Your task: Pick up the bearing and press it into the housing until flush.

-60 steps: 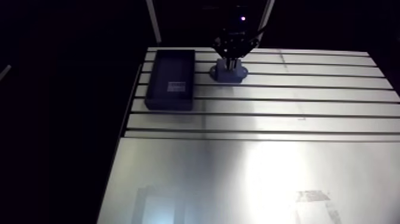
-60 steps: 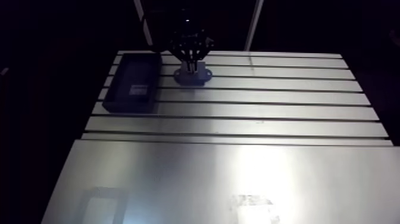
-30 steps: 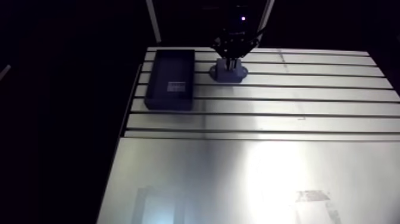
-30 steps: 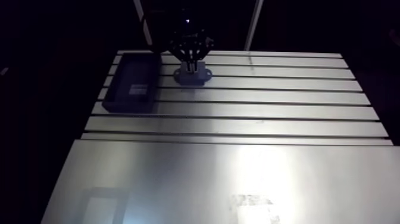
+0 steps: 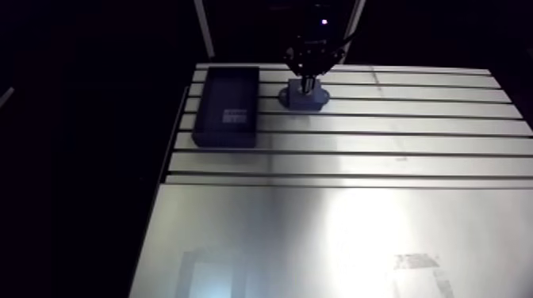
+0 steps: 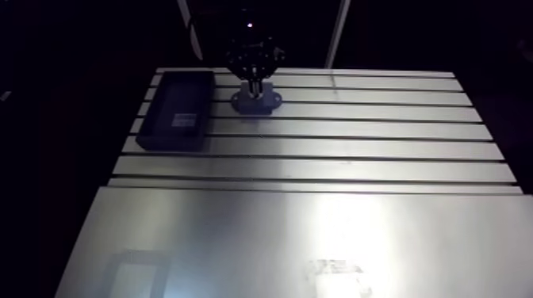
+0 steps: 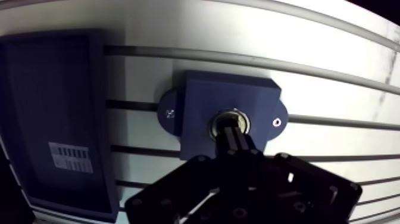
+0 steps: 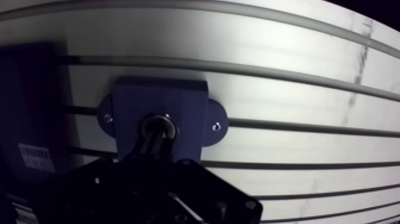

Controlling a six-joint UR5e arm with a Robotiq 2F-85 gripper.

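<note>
A dark blue housing [image 7: 202, 98] with two mounting ears lies on the slotted table, at its far side in the arm view [image 5: 304, 97]. A metal bearing [image 7: 239, 117] sits in the housing's round bore, and only its shiny ring shows around the fingertips. My gripper [image 7: 229, 130] stands straight over the bore with its two fingers together and their tips on the bearing's middle. I cannot tell how deep the bearing sits in the bore.
A dark rectangular tray [image 5: 228, 105] with a small barcode label lies just beside the housing, close to the table's edge. The aluminium table [image 5: 357, 143] runs in slotted rails, then as a smooth plate toward the near edge.
The gripper has risen very slightly over the housing. Housing and tray stay where they were.
</note>
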